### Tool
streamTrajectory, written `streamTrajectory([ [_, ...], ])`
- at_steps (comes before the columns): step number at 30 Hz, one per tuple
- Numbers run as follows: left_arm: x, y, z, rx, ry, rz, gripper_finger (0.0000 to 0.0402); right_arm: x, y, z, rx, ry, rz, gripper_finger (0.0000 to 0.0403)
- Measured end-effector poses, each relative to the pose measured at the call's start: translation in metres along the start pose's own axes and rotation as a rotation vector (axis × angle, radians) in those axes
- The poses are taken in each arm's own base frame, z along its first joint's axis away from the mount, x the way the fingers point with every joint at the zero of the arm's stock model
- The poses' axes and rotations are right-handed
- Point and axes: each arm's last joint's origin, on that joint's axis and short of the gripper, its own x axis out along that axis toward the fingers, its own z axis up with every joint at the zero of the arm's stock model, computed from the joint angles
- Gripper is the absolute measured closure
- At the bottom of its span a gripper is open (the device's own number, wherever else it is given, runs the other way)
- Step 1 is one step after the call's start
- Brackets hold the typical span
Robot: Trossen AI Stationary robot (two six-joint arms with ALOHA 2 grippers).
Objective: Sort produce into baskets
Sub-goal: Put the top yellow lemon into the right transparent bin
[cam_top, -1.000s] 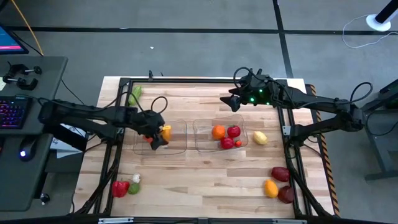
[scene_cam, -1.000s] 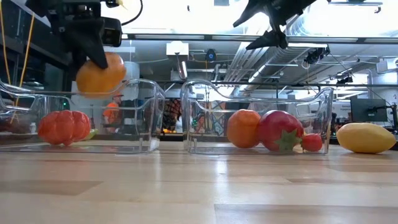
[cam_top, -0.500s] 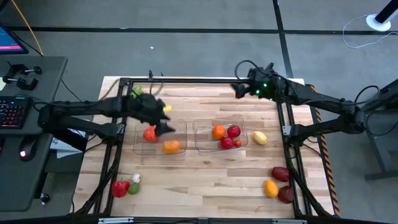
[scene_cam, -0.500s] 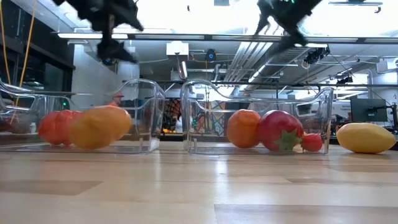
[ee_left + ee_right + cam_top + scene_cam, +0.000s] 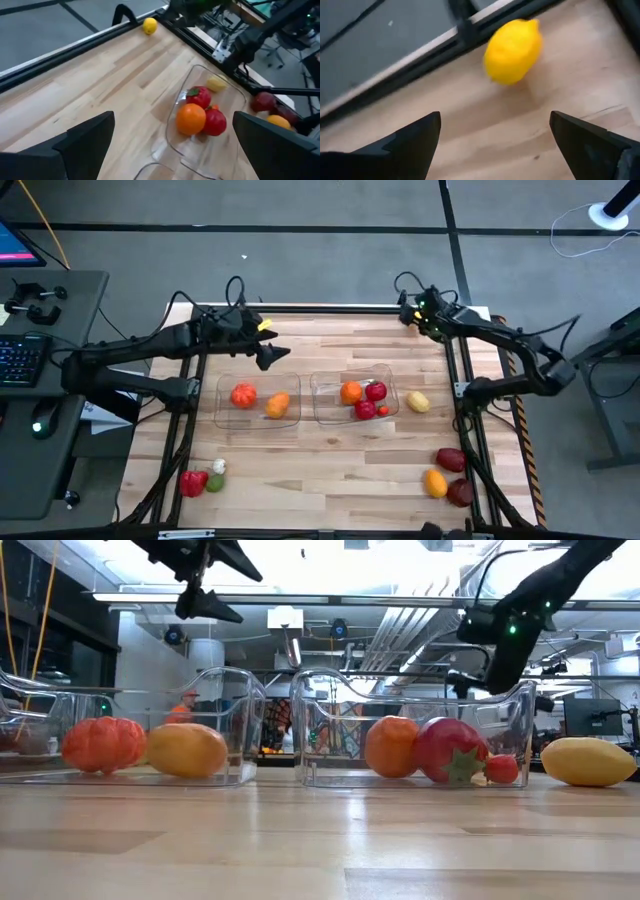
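Observation:
Two clear baskets stand mid-table. The left basket (image 5: 228, 420) holds a red-orange tomato (image 5: 242, 394) and an orange piece (image 5: 277, 405). The right basket (image 5: 330, 418) holds an orange (image 5: 190, 118) and red pieces (image 5: 199, 96). My left gripper (image 5: 274, 358) hangs open above the left basket's far side, holding nothing. At the table's far right corner, my right gripper (image 5: 408, 316) is open. Its fingers point down at a yellow lemon (image 5: 512, 50) lying on the table beyond them, apart from it.
A pale yellow piece (image 5: 418, 401) lies just right of the right basket. Maroon pieces (image 5: 450, 459) and an orange one (image 5: 435, 481) lie at the near right. Red, green and white pieces (image 5: 203, 478) lie at the near left. A black frame (image 5: 300, 308) runs along the far edge.
My left gripper has let go of the orange piece, which fell into the left basket and now lies beside the tomato. That gripper then rose and drew back toward the far edge. My right gripper has swung toward the far right corner, come down and rolled, staying open.

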Motion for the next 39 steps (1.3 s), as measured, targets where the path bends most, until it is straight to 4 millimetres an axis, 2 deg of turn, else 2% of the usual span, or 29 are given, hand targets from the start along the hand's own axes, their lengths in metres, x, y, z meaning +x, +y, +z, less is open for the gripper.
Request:
streamTrajectory([
  [3,0.0,-0.001,-0.001,-0.041,0.006,0.002,0.0009,0.011,-0.004,0.006,0.085,-0.032,-0.047,0.0034],
  [8,0.0,-0.002,-0.002,-0.071,0.005,0.004,0.0009,0.019,0.006,0.02,0.148,-0.128,-0.131,0.0034],
  [17,0.0,-0.002,-0.002,-0.07,0.008,0.003,0.0009,0.054,0.018,0.038,0.23,-0.111,-0.252,0.0034],
  [25,0.0,-0.002,-0.002,-0.07,0.008,0.003,0.0009,0.074,0.014,0.042,0.236,-0.043,-0.345,0.0041],
  [29,0.0,-0.002,-0.002,-0.039,0.008,0.004,0.0009,0.075,0.014,0.038,0.194,-0.013,-0.353,0.0087],
  [35,0.0,-0.001,-0.002,-0.018,0.007,0.006,0.0009,0.071,0.014,0.025,0.066,0.072,-0.398,0.0208],
  [39,0.0,-0.001,-0.002,-0.012,0.002,0.015,0.0009,0.055,0.022,0.021,-0.095,0.066,-0.355,0.0271],
])
